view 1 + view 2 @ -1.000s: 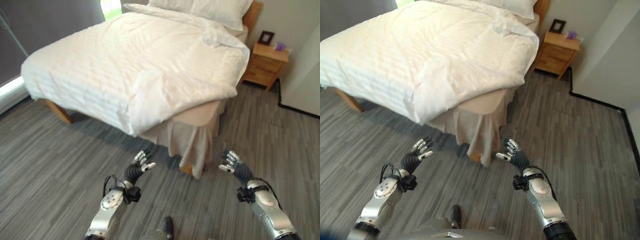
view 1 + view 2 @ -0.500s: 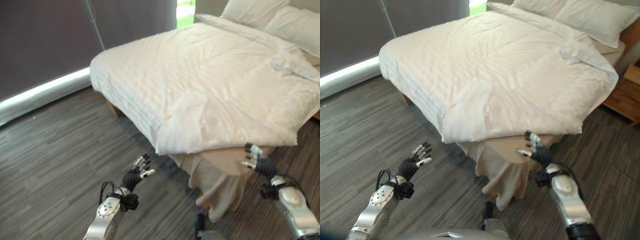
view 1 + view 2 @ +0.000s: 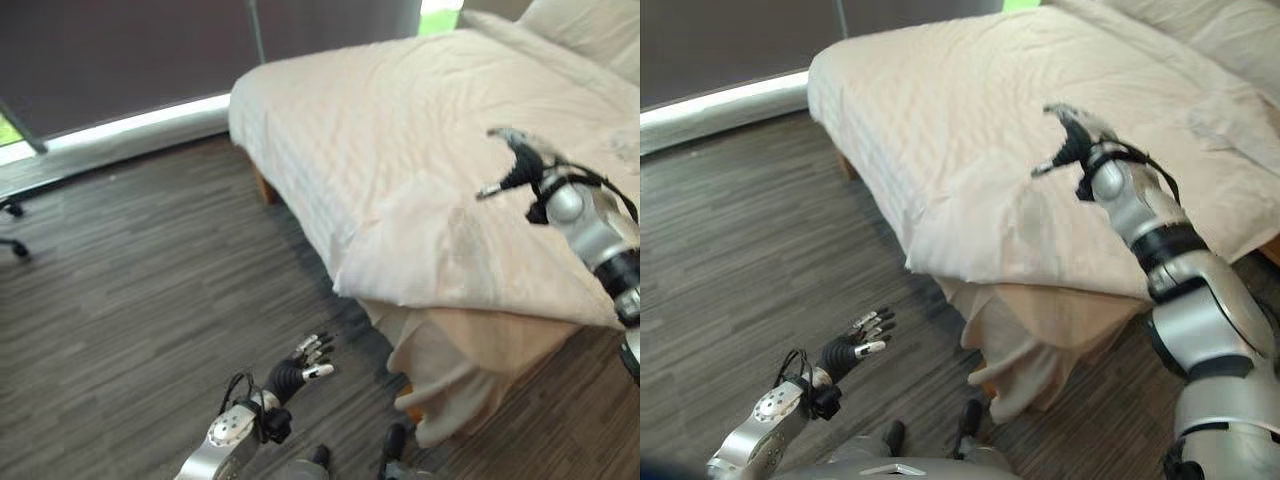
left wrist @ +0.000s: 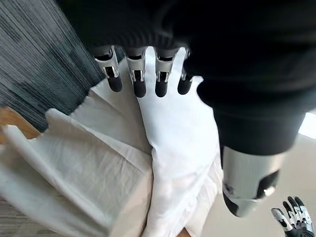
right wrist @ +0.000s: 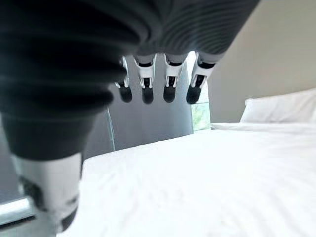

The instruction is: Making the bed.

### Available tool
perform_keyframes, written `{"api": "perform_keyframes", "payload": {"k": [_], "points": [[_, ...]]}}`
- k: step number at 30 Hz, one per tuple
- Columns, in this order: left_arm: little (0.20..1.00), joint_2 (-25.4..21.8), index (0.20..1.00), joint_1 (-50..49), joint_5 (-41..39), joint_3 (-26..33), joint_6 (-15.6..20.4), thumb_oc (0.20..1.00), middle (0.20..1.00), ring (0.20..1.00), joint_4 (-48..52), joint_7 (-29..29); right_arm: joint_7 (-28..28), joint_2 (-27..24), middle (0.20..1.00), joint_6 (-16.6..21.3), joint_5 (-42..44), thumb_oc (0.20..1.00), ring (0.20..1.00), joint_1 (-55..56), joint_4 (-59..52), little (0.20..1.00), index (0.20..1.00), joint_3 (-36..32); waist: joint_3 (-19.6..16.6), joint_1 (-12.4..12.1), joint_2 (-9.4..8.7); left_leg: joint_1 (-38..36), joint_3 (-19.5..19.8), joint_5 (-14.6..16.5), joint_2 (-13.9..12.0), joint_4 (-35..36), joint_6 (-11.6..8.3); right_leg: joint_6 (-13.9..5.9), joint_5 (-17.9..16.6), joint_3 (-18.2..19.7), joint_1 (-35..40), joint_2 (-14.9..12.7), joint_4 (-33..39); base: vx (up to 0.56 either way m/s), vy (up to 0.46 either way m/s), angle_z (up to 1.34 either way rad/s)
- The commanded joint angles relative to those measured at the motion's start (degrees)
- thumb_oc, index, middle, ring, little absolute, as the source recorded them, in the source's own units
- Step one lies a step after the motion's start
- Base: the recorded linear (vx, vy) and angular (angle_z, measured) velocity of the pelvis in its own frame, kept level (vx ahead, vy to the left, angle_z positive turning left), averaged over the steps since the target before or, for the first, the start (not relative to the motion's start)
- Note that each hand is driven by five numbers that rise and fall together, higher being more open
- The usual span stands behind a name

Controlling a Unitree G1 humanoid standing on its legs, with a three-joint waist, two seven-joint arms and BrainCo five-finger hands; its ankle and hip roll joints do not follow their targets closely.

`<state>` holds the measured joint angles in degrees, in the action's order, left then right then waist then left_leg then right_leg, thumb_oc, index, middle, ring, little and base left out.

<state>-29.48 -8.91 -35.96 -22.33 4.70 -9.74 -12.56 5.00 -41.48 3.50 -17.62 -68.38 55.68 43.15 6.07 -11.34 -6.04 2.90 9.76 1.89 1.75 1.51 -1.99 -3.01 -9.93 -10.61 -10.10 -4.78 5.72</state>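
A white duvet covers the bed, and its near corner hangs over the bed's foot. Below that corner a beige sheet droops in folds toward the floor. My right hand is raised over the duvet near its front edge, open, holding nothing; the right wrist view looks past its fingers across the duvet to a pillow. My left hand is low above the floor in front of the bed's corner, open and empty, with straight fingers pointing at the hanging duvet.
Grey plank floor spreads to the left of the bed. A dark curtain with a bright strip at its foot closes the far side. A chair's castor shows at the far left. A wooden bed leg stands under the far corner.
The camera has swung to the left. My right hand has risen from beside the hanging sheet to above the duvet. My left hand stays low and open.
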Motion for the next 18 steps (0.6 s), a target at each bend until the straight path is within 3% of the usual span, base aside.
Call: {"api": "perform_keyframes", "payload": {"k": [1, 2, 5, 10, 14, 18], "points": [[1.0, -2.65, 1.0, 3.29, -4.68, 0.28, 1.96, 1.0, 1.0, 1.0, 4.25, 0.39, 4.1, -1.75, 1.0, -1.68, -5.22, 1.0, 1.0, -12.22, 10.44, 1.0, 1.0, 6.61, 4.1, -1.81, -0.21, 4.84, 2.22, -7.11, 1.25, 3.49, 2.17, -3.71, 2.49, -0.18, 3.94, -0.21, -1.27, -0.05, -0.016, 0.2], [1.0, -2.63, 1.0, 3.29, -4.67, 0.29, 1.96, 1.0, 1.0, 1.0, 4.25, 0.39, 4.1, -1.73, 1.0, -1.67, -5.22, 1.0, 1.0, -12.26, 10.48, 1.0, 1.0, 6.64, 4.08, -1.77, -0.2, 4.88, 2.24, -7.11, 1.25, 3.49, 2.16, -3.71, 2.49, -0.2, 3.91, -0.22, -1.28, -0.1, -0.04, 0.4], [1.0, -1.82, 1.0, 3.19, -9.45, 0.27, 1.64, 1.0, 1.0, 1.0, 5.27, 1.4, 4.6, -4.87, 1.0, -3.17, -5.2, 1.0, 1.0, -20.88, 21.71, 1.0, 1.0, 11.62, 8.96, -4.99, 1.51, 12.72, 5.19, -10.03, 2.04, 3.45, 0.99, -3.58, 1.51, -2.21, -2.05, -0.39, -1.01, -0.14, -0.043, 0.45], [1.0, -0.68, 1.0, 3.11, -8.61, -0.38, 1.2, 1.0, 1.0, 1.0, 6.02, 2.44, 4.38, -7.07, 1.0, -5.46, -6.08, 1.0, 1.0, -24.74, 27.27, 1.0, 1.0, 14.61, 11.75, -6.35, 3.04, 18.29, 5.59, -11.34, 2.15, 3.49, -0.03, -3.45, 0.8, -2.26, -7.2, 0.06, -0.72, -0.08, -0.015, 0.32], [1.0, 0.61, 1.0, 3.79, -8.97, -0.22, 1.39, 1.0, 1.0, 1.0, 5.93, 3.31, 3.75, -7.61, 1.0, -6.62, -2.93, 1.0, 1.0, -27.07, 28.78, 1.0, 1.0, 13.37, 13.49, -6.63, 4.53, 22.92, 5.3, -12.49, 2.26, 3.49, -0.95, -3.45, 0.02, -1.95, -11.66, 0.27, -0.72, -0.1, 0.021, 0.05], [1.0, 5.06, 1.0, 6.74, -7.22, 1.03, 2.0, 1.0, 1.0, 1.0, 3.99, 6.08, 2.78, -4.75, 1.0, -6.27, -0.54, 1.0, 1.0, -20.7, 26.42, 1.0, 1.0, 9.47, 15.37, -5.7, 5.3, 26.42, 3.83, -13.01, 1.97, 3.49, -1.52, -3.52, -0.35, -0.87, -15.07, 1.08, -0.72, -0.02, 0.023, -0.04]]}}
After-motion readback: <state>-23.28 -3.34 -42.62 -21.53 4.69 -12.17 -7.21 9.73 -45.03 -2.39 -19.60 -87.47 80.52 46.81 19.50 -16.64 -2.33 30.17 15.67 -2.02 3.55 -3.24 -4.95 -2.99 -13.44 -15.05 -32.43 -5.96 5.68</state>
